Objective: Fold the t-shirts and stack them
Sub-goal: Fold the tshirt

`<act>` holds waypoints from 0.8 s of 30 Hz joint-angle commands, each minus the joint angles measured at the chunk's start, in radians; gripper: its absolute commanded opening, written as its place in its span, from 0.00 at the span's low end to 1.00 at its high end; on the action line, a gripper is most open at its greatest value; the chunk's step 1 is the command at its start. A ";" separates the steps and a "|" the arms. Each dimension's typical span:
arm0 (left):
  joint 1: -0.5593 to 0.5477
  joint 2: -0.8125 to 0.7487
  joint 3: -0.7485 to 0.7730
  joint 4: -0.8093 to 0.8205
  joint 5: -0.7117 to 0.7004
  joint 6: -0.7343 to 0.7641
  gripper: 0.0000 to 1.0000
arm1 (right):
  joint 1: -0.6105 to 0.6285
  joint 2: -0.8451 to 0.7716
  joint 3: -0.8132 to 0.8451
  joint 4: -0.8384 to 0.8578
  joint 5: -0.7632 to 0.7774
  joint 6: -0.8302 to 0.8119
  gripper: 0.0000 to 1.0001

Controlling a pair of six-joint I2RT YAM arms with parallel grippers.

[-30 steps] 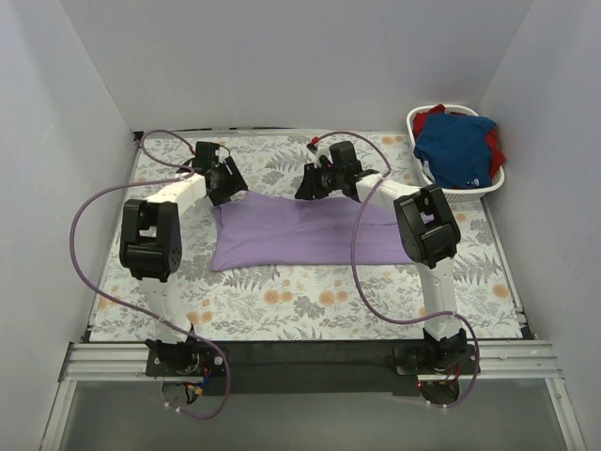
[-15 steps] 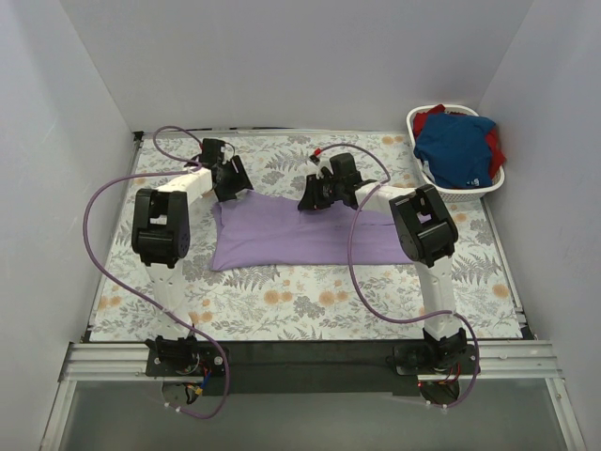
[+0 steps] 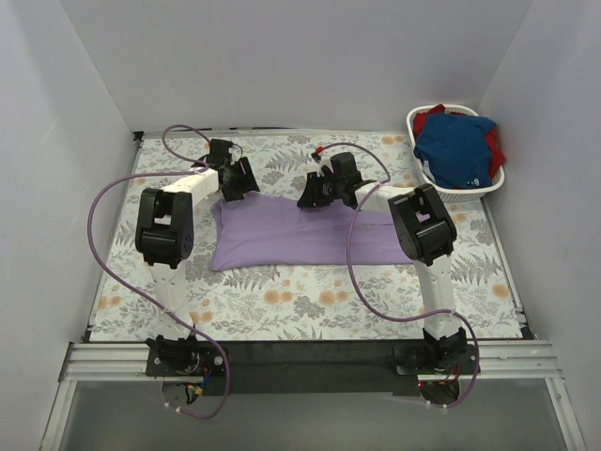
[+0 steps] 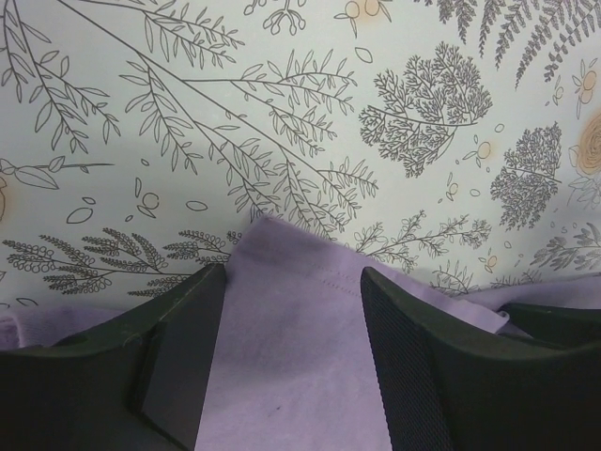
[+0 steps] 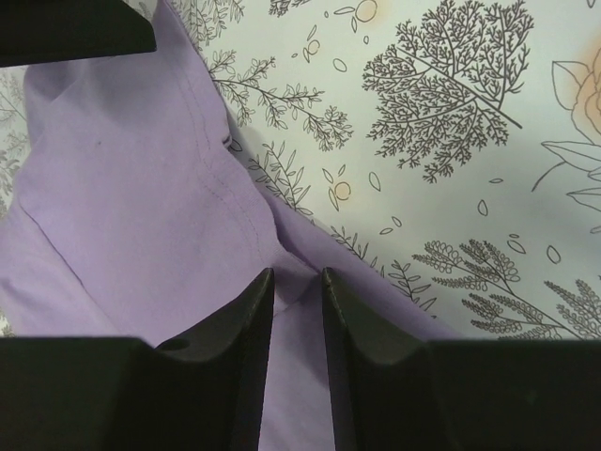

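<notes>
Filling most of the top view, a floral-print table [image 3: 310,291]. Spread flat across the centre of the frame, the lavender t-shirt [image 3: 291,235], far edge toward the top. In the upper right corner, a white laundry basket [image 3: 488,183], holding the blue t-shirt [image 3: 455,150] heaped on top and the red t-shirt [image 3: 495,141] peeking out at the back and right. At the lavender cloth's upper left corner, the left gripper [image 3: 237,183] – partly open, jaws closing, the corner lying between them in the wrist view [image 4: 291,282]. At the upper edge near mid-frame, the right gripper [image 3: 315,193] – nearly closed, not yet gripping a raised fold of the lavender cloth [image 5: 296,282].
</notes>
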State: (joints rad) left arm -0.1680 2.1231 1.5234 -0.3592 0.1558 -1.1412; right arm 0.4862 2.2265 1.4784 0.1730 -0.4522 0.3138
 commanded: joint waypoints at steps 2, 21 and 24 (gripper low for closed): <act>-0.008 0.035 0.030 -0.014 -0.021 0.017 0.56 | -0.005 0.042 0.040 0.043 -0.025 0.030 0.34; -0.033 0.090 0.081 -0.056 -0.143 0.041 0.40 | -0.003 0.013 0.019 0.054 -0.042 0.011 0.01; -0.045 0.103 0.087 -0.070 -0.189 0.057 0.34 | -0.005 0.007 0.017 0.056 -0.042 0.010 0.01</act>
State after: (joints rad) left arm -0.1989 2.1857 1.6024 -0.3668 0.0471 -1.1206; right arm 0.4824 2.2581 1.4910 0.2062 -0.4789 0.3370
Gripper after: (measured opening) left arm 0.357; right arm 0.020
